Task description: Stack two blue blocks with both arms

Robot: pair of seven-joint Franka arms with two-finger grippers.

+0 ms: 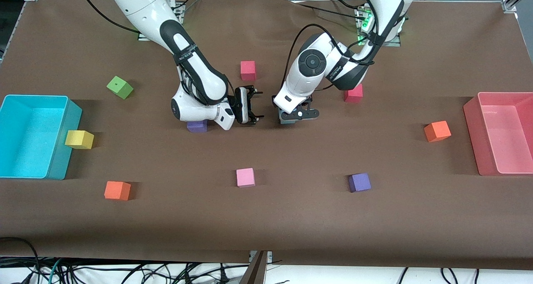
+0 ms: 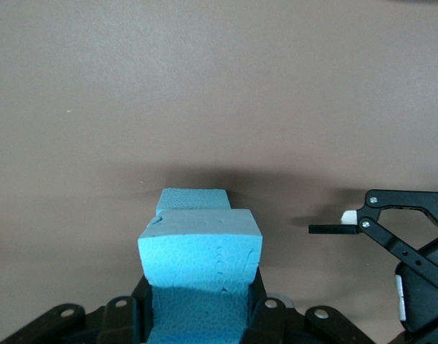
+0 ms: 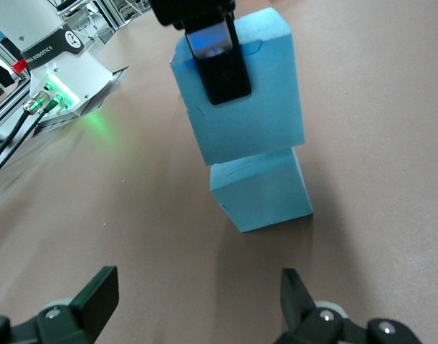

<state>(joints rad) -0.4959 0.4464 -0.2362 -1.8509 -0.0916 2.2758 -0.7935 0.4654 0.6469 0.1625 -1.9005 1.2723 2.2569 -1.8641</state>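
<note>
Two light blue blocks stand one on the other at the table's middle. The upper block [image 3: 240,93] rests slightly askew on the lower block [image 3: 262,190], which sits on the table. My left gripper [image 1: 293,116] comes down over them and is shut on the upper block [image 2: 201,247]; the lower block [image 2: 193,198] peeks out beneath it. In the front view the gripper hides almost all of both blocks. My right gripper [image 1: 259,105] hangs low beside the stack, toward the right arm's end, open and empty [image 3: 197,294], pointing at the stack.
A purple cube [image 1: 197,126] lies under the right arm's wrist. Red cubes [image 1: 247,70] [image 1: 353,93] sit nearer the bases. Pink [image 1: 245,177], purple [image 1: 359,182] and orange [image 1: 117,190] [image 1: 437,130] cubes lie nearer the camera. A cyan bin [image 1: 62,150] and a pink bin [image 1: 472,130] stand at the table's ends.
</note>
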